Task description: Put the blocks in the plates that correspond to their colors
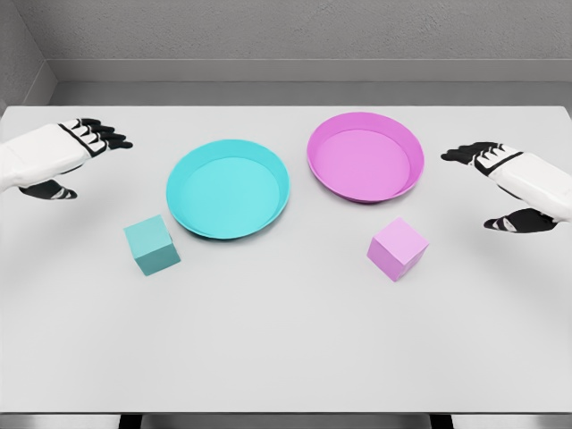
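Between the spread, empty left hand (67,156) and right hand (514,183), a teal block (151,245) and pink block (397,248) are sitting just before their matching teal plate (228,189) and pink plate (365,156).

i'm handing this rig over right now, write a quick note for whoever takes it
Left hand: open, holding nothing, at the table's left edge.
Right hand: open, holding nothing, at the right edge.
Cyan block: on the table, just front-left of the cyan plate, not in it.
Pink block: on the table, in front of the pink plate, not in it.
Done: nothing; both plates hold no block.
Left: put each block in the plate of its colour; each block sits on the side of the nearer hand.
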Controlling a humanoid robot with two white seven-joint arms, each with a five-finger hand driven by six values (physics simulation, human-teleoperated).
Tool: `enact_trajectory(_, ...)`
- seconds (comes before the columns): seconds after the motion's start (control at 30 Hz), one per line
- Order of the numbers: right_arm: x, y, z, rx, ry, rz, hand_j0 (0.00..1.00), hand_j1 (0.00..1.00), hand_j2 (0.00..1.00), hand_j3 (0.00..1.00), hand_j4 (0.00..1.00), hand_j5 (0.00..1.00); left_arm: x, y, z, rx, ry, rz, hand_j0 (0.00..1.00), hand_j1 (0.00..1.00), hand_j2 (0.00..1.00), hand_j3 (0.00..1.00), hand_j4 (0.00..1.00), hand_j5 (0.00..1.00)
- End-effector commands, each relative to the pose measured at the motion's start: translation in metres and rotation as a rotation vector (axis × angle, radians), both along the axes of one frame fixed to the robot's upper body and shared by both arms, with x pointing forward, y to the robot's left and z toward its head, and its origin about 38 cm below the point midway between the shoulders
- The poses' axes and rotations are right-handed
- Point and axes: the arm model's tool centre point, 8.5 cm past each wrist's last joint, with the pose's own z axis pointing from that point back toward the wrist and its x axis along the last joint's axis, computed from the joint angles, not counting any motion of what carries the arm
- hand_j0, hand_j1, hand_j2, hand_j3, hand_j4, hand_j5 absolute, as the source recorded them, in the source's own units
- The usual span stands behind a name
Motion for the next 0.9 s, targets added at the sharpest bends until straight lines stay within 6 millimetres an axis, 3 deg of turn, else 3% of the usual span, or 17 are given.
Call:
enact_trajectory(0.0,0.0,0.0,0.001,0.0,-0.001,-0.001,1.0,1.0,1.0,1.0,1.0,1.0,-0.001,-0.002,0.001,0.004,0.0,-0.009,1.0,1.0,1.0,1.0,1.0,1.0)
enact_trajectory(0.13,-0.004,0.01,0.001,-0.02,0.028,0.041,1.0,1.0,1.0,1.0,1.0,1.0,-0.003,-0.01,-0.001,0.092,-0.028,-0.041,1.0,1.0,1.0,1.0,1.0,1.0)
enact_trajectory(0.2,-0.005,0.012,-0.003,-0.035,0.052,0.053,1.0,1.0,1.0,1.0,1.0,1.0,-0.005,-0.019,-0.004,0.147,-0.044,-0.075,1.0,1.0,1.0,1.0,1.0,1.0)
enact_trajectory(0.3,-0.005,0.021,-0.012,-0.075,0.124,0.091,1.0,1.0,1.0,1.0,1.0,1.0,-0.01,-0.04,0.006,0.204,-0.219,-0.173,1.0,1.0,1.0,1.0,1.0,1.0)
enact_trajectory(0.4,-0.002,0.034,-0.016,-0.104,0.169,0.138,1.0,1.0,1.0,1.0,1.0,1.0,-0.018,-0.047,0.002,0.238,-0.213,-0.219,1.0,1.0,1.0,1.0,1.0,1.0)
enact_trajectory(0.53,0.01,0.069,-0.032,-0.135,0.26,0.176,1.0,1.0,1.0,1.0,1.0,1.0,-0.022,-0.049,-0.004,0.255,-0.189,-0.233,1.0,1.0,1.0,1.0,1.0,1.0)
enact_trajectory(0.87,0.018,0.081,-0.046,-0.153,0.35,0.099,1.0,1.0,1.0,1.0,1.0,1.0,-0.029,-0.049,-0.023,0.335,-0.117,-0.256,1.0,1.0,1.0,1.0,1.0,1.0)
